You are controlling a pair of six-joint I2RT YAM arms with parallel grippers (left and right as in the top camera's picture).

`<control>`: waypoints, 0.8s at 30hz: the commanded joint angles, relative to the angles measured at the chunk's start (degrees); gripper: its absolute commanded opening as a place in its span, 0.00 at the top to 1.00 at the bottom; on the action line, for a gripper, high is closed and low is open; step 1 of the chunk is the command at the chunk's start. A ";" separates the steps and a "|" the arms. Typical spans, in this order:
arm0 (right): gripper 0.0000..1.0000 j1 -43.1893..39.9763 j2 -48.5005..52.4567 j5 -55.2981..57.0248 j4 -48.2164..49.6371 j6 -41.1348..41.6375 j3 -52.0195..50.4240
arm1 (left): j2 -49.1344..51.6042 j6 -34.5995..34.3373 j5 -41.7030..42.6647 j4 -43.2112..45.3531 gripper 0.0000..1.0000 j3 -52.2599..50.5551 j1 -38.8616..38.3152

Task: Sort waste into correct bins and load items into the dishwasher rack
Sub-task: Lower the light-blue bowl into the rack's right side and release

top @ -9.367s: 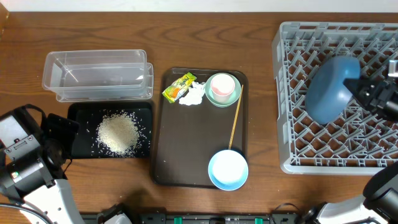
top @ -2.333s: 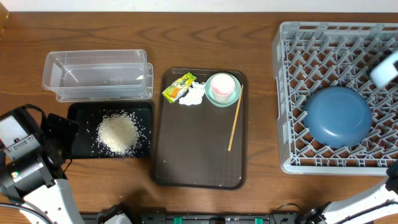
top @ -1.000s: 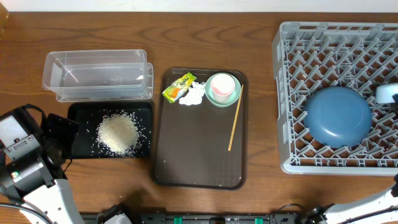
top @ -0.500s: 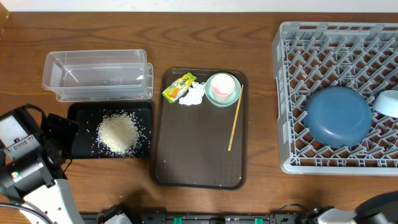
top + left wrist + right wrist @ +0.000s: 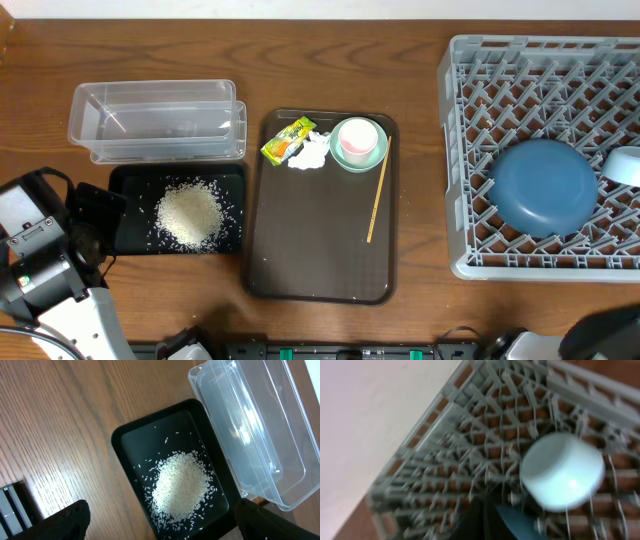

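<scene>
Black tray (image 5: 232, 178) holding rice (image 5: 188, 215), bowl (image 5: 545, 188) in rack (image 5: 480, 80)

Colour rundown: the dishwasher rack (image 5: 540, 60) is done in a grey lattice pattern. Dark blue is seen on the large bowl (image 5: 545, 187), light blue on the small bowl (image 5: 562, 471). The rice (image 5: 188, 215) is white, the shallow tray (image 5: 125, 180) black, the tub (image 5: 155, 122) clear. Yellow-green is worn by the snack wrapper (image 5: 285, 138), white by the tissue (image 5: 312, 152), mint green by the bowl (image 5: 343, 159), pale pink by the cup (image 5: 358, 137). The serving tray (image 5: 310, 250) is dark brown, the tabletop (image 5: 400, 40) brown wood grain.

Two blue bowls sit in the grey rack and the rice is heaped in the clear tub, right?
No: the overhead view shows the rice heaped in the black tray. The dark-blue bowl and light-blue bowl are in the grey rack.
</scene>
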 commanded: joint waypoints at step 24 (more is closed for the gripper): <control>0.96 3.21 17.31 22.40 1.57 -0.63 0.00 | 0.00 -0.11 -0.28 -0.15 0.05 1.22 0.31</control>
